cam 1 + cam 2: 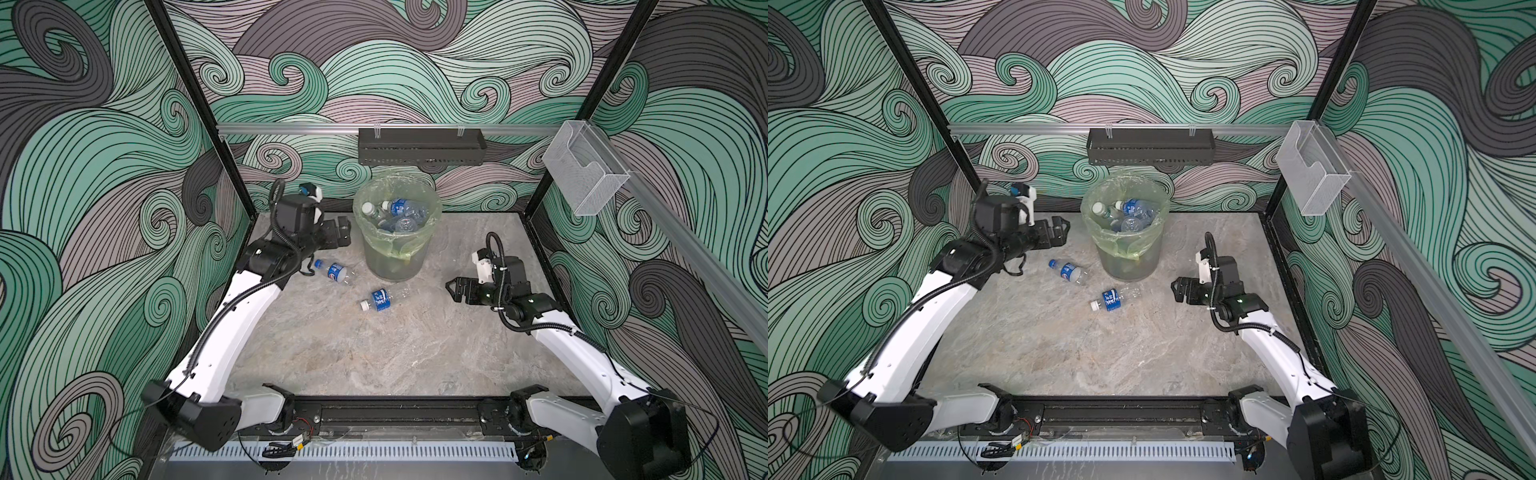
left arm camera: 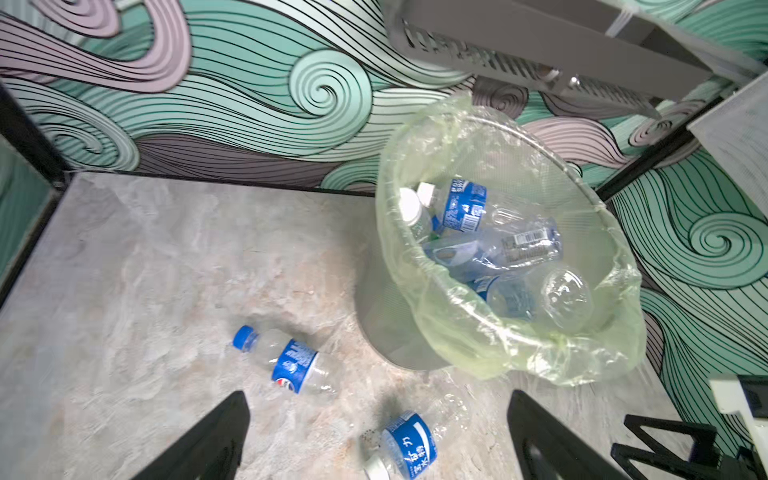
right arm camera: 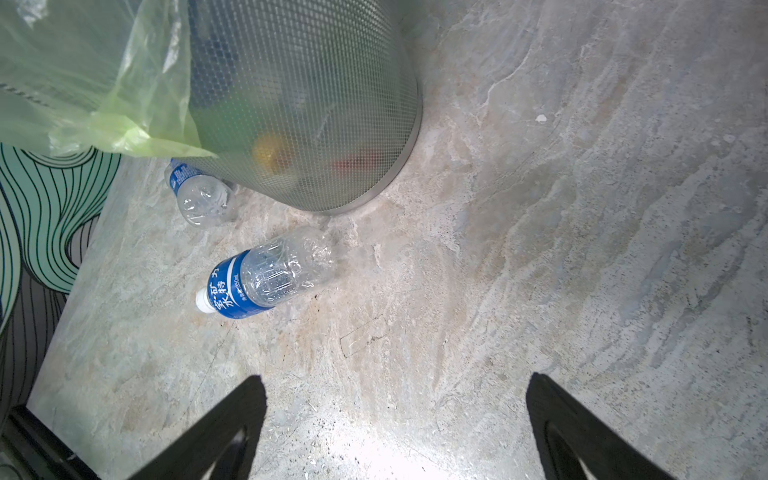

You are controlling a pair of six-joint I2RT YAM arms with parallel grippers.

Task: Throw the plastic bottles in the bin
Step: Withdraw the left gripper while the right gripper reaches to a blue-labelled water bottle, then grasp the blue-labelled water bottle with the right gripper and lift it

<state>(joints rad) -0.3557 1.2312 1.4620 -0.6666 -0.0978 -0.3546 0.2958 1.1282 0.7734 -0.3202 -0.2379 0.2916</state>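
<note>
Left gripper [image 1: 337, 233] hangs raised beside the rim of the bin [image 1: 390, 262], jaws spread wide, nothing between them; right gripper [image 1: 453, 291] sits low, likewise spread and empty. Judged step: between drops, going for the strays. On the table [image 1: 374, 357], the white-capped bottle [image 1: 380, 300] lies ahead of the right gripper, apart from it; the blue-capped bottle [image 1: 334, 272] lies below the left gripper, near the bin's foot. Next move likely needs a descent, jaws straddling the body across its length, then a gentle close: thin clear plastic may roll or crush. Both are clear, dented, blue-labelled, on their sides. Bin holds a heap reaching near its rim.
</note>
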